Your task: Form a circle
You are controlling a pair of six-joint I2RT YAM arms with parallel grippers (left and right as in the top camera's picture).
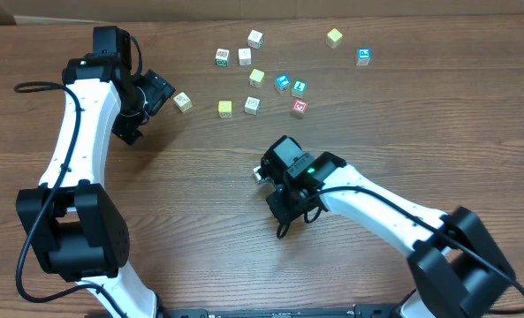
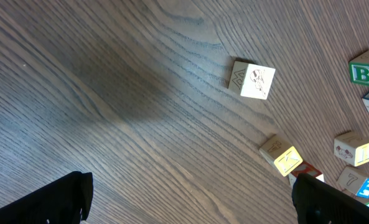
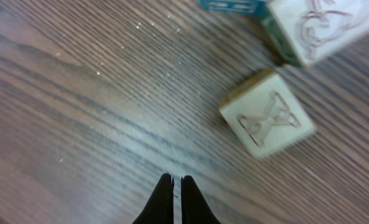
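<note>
Although the overhead view takes in every block, the printed faces are too small there to read. The circle point(image 1: 257, 77) is only a loose, gappy cluster of cream picture cubes at the far middle of the table point(image 1: 200, 203). A red-printed cube point(image 1: 299, 108) sits at its near right edge and a blue-faced cube point(image 1: 282, 82) is mixed in; no closed ring shows. Both grippers are apart from it.

The left gripper point(image 2: 190, 186) has its jaws spread wide with nothing between them. Its wrist view shows only the two dark fingertips point(image 2: 56, 200), at the lower corners, and the right-hand one covers part of a red-edged block point(image 2: 307, 169). Ahead of it lies a lone cream cube point(image 2: 252, 81) whose small drawing is too fine to make out. Nearer is a yellow-faced cube point(image 2: 285, 159). At the right border, a cube with a green letter B point(image 2: 363, 73) is cut off by the frame.

The right gripper point(image 3: 177, 186) has its jaws pressed together on nothing, with the tip over bare wood on the near side of the cluster. Its wrist view is blurred. One cream block there shows an embossed X point(image 3: 268, 115). A second block with a curly outline drawing point(image 3: 318, 25) is cut off at the top right corner, and a teal sliver point(image 3: 231, 5) is cut off at the top edge.
</note>
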